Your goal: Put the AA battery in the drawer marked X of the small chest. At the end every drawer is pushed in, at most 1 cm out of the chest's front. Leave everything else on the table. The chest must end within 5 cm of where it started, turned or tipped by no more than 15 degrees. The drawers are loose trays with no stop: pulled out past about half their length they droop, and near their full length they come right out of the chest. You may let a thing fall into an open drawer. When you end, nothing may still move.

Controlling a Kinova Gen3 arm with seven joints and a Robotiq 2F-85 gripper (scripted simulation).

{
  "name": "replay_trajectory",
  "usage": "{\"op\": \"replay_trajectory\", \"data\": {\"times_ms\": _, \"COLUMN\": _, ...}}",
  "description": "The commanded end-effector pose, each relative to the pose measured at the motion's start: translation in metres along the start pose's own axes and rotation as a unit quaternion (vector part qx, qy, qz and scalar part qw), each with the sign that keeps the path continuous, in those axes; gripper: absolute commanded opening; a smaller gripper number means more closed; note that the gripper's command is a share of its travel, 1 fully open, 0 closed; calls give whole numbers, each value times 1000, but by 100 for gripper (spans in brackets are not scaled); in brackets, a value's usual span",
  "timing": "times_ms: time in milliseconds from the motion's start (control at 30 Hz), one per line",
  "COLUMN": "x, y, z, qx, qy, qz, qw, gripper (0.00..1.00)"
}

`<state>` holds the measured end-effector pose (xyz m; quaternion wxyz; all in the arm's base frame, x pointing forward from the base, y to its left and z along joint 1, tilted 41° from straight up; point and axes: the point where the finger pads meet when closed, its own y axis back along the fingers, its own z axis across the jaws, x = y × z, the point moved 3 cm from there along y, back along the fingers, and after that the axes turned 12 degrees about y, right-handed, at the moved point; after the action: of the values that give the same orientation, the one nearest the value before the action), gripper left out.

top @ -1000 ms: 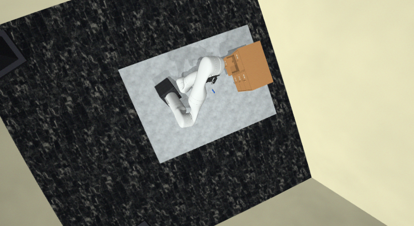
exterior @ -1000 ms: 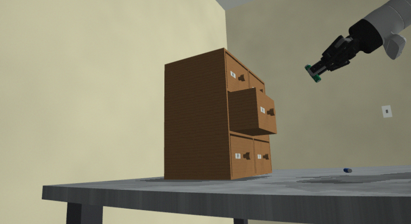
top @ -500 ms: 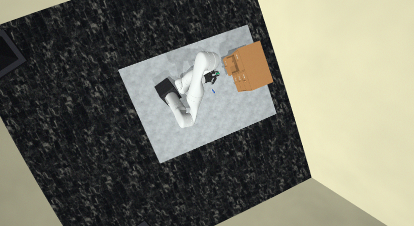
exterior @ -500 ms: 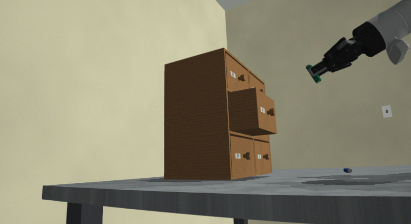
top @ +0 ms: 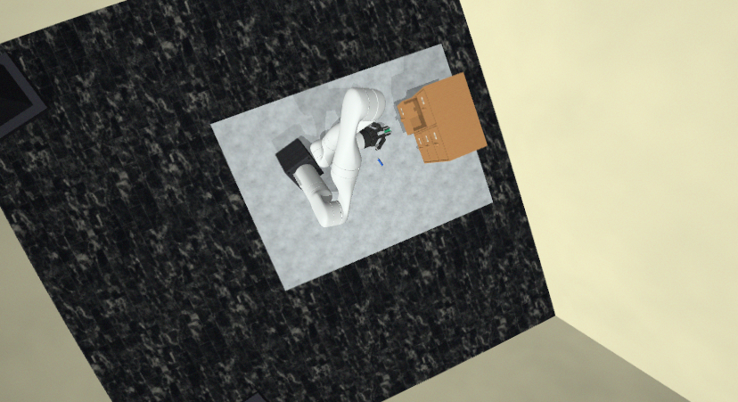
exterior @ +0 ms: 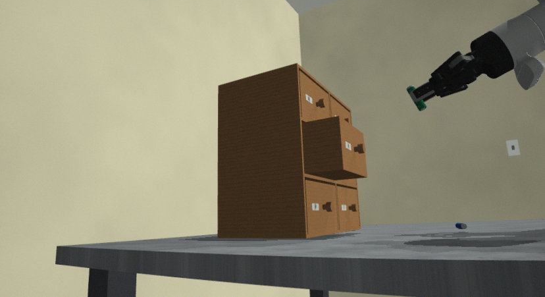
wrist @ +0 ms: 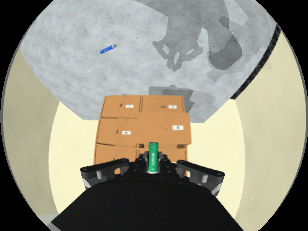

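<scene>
My gripper [exterior: 420, 95] [top: 387, 132] [wrist: 153, 157] is shut on a small green AA battery [exterior: 411, 90] [wrist: 153, 152], held crosswise between the fingertips. It hangs in the air in front of the brown chest [exterior: 259, 153] [top: 451, 115], above and well out from it, about level with the top row. One middle-row drawer [exterior: 332, 146] [top: 411, 113] stands pulled out part way; the other drawers sit flush. The small white drawer labels are too small to read.
A small blue cylinder [exterior: 460, 225] [top: 381, 162] [wrist: 106, 49] lies on the grey table [exterior: 266, 257] [top: 268, 192] away from the chest. The arm's black base [top: 294, 159] stands towards the end of the table opposite the chest.
</scene>
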<state>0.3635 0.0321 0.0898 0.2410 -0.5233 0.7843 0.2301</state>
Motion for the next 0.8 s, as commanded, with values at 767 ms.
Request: {"op": "replay_trajectory", "data": {"times_ms": 767, "x": 2, "y": 1, "z": 1, "qx": 0, "qy": 3, "qz": -8, "qw": 1000, "gripper": 9}}
